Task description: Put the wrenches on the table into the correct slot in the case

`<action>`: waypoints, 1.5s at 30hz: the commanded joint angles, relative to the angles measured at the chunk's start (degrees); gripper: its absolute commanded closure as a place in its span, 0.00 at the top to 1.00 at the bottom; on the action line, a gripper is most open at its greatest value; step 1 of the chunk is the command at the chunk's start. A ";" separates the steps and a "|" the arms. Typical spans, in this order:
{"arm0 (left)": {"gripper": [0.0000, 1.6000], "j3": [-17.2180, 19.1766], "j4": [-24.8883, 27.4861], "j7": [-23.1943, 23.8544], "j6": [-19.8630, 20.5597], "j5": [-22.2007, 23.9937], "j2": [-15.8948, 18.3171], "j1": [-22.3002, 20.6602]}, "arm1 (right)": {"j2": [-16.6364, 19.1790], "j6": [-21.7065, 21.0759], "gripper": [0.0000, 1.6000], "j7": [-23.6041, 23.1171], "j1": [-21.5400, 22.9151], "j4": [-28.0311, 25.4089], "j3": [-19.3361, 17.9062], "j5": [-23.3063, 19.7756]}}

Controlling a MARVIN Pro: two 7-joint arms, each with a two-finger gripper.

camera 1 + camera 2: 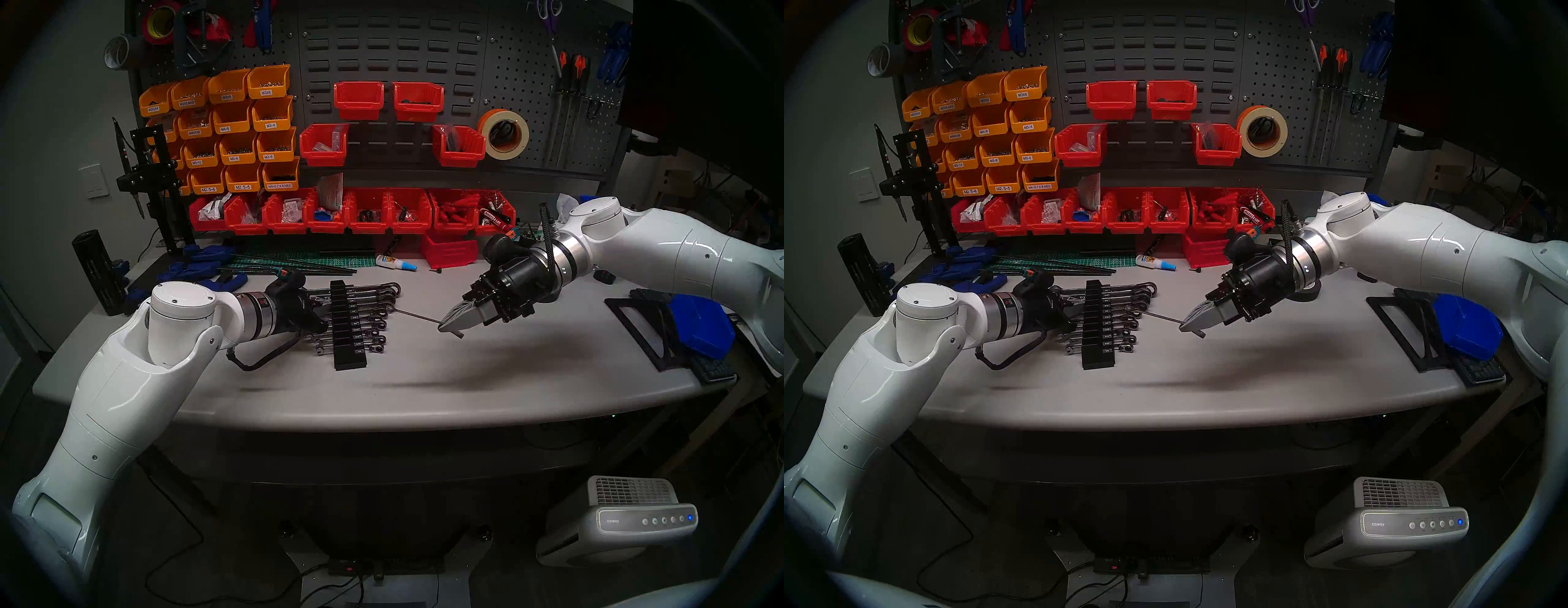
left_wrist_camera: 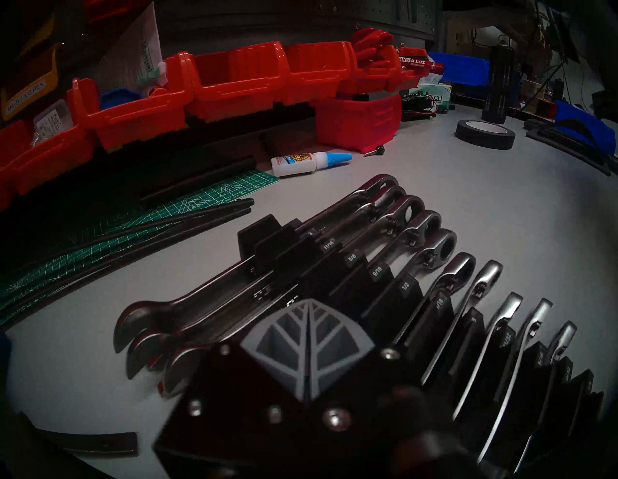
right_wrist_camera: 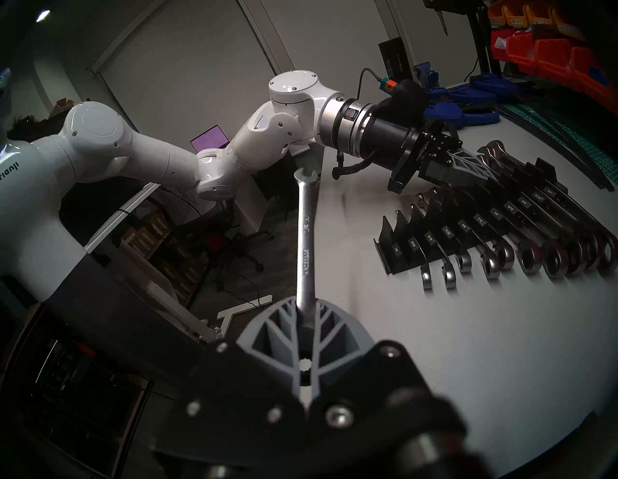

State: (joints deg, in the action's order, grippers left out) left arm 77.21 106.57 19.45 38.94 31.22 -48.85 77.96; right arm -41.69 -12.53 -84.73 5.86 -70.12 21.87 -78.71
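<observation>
My right gripper (image 1: 446, 327) is shut on a slim chrome wrench (image 3: 306, 241) near its ring end and holds it above the table (image 1: 466, 382). The open jaw points left towards the case (image 1: 348, 327). The case is a black stepped rack with white size labels, and several wrenches (image 2: 431, 247) sit in its slots. My left gripper (image 2: 309, 302) is shut, with nothing seen between its fingers. It hovers over the open-jaw ends of the racked wrenches at the case's left side, as the right wrist view (image 3: 483, 172) also shows. No other loose wrench is in view.
Red bins (image 1: 369, 212) line the back. In front of them lie a glue bottle (image 1: 394, 263), black rods (image 1: 297, 267), a green mat and blue clamps (image 1: 203, 271). A black tape roll (image 2: 485, 133) and a blue box (image 1: 700, 327) on black frames are at the right.
</observation>
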 commanded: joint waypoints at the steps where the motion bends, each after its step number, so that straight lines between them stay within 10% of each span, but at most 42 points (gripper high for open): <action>1: 0.00 1.65 1.14 -0.43 -1.33 0.55 -1.36 -2.74 | 0.31 -0.38 0.00 -0.27 1.94 -0.01 -0.99 -1.15; 45: 0.00 8.53 9.52 4.69 6.41 6.95 2.60 3.75 | -3.59 -0.72 0.00 -0.27 2.00 3.33 0.68 -2.53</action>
State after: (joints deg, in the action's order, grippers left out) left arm 85.19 114.73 23.72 45.93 37.97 -46.28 82.90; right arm -45.68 -13.35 -84.73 5.65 -66.66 23.44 -80.07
